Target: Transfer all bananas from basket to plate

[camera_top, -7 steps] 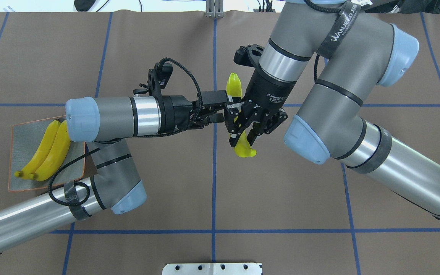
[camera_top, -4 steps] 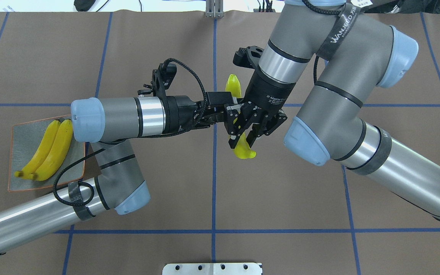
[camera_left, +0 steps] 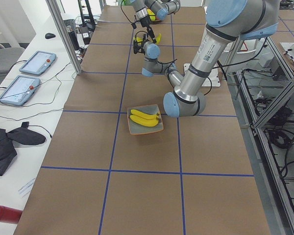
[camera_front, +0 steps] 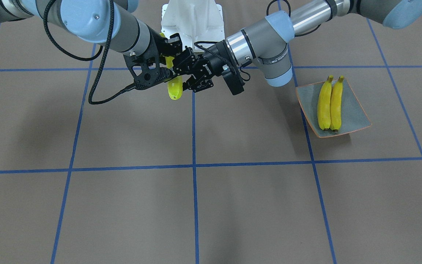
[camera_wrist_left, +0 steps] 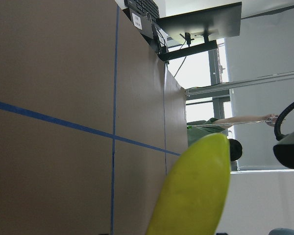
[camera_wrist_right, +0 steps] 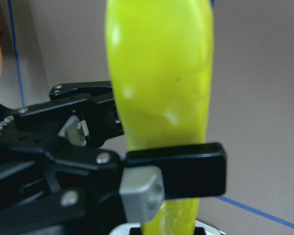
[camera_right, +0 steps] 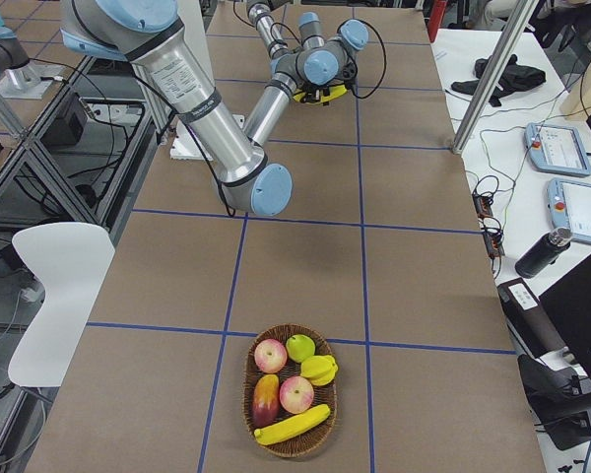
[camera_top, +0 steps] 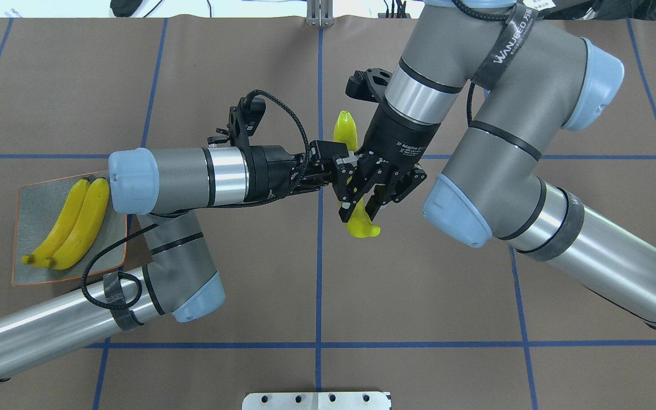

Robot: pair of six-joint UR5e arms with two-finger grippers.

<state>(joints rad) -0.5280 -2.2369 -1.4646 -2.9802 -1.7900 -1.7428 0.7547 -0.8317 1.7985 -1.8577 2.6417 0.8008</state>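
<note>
A bright yellow banana (camera_top: 346,128) hangs in the air over the table's middle, held near its centre by my right gripper (camera_top: 364,208), which is shut on it. It also shows in the front view (camera_front: 174,91) and fills the right wrist view (camera_wrist_right: 161,73). My left gripper (camera_top: 344,173) reaches in from the left, open, with its fingers (camera_wrist_right: 186,166) straddling the same banana. Two bananas (camera_top: 77,225) lie side by side on the grey-blue plate (camera_top: 32,193) at the table's left. Another banana (camera_right: 291,426) lies in the basket (camera_right: 246,384).
The wicker basket at the table's right end also holds apples (camera_right: 295,394) and other fruit. Both forearms cross over the table's centre. A white mounting base (camera_front: 192,18) sits at the robot's edge. Blue tape lines grid the brown table (camera_top: 220,57).
My left gripper has moved right, closer in around the held banana. The right gripper and the banana have hardly moved. The two bananas on the plate have not moved.
</note>
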